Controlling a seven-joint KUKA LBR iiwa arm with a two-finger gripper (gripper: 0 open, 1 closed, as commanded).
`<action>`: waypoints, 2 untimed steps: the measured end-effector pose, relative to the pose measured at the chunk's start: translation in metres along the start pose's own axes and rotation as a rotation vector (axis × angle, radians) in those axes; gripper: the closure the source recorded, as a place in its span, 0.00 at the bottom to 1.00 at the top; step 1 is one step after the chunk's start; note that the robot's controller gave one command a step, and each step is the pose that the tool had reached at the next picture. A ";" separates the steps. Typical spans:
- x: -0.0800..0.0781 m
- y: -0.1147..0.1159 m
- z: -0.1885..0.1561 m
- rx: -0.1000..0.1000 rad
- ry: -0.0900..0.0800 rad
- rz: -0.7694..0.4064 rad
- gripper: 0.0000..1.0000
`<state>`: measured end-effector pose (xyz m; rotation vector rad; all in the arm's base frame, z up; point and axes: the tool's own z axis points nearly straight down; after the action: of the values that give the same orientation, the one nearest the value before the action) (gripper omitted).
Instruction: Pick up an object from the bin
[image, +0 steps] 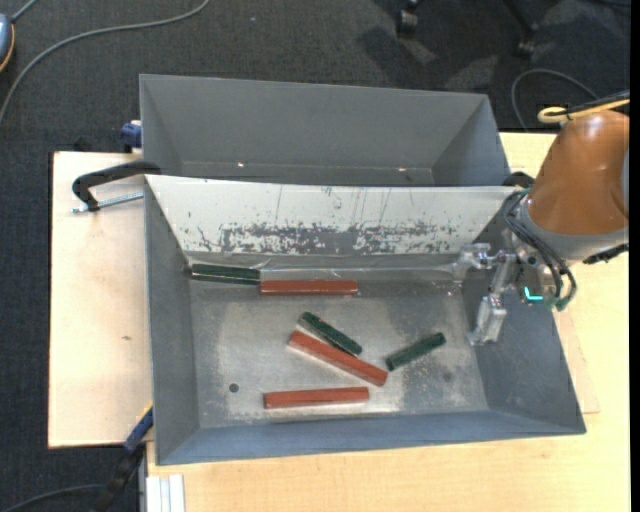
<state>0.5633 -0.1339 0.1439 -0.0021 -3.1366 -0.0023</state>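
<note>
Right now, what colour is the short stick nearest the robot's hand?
The short stick is dark green in the camera view, left of the hand.

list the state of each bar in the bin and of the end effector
dark green flat bar, back left: lying flat
red-brown flat bar, back: flat, end to end with it
dark green bar, middle: slanted, beside a red one
red-brown slanted bar: flat, mid-floor
short dark green bar: flat, right of it
red-brown front bar: flat, alone
end effector: over right side, touching no bar
</note>
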 end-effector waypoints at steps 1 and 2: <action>-0.020 0.048 0.075 -0.003 -0.002 0.162 0.00; 0.058 0.111 0.074 -0.002 0.000 -0.002 0.00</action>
<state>0.5050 -0.0228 0.0704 0.0011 -3.1367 -0.0052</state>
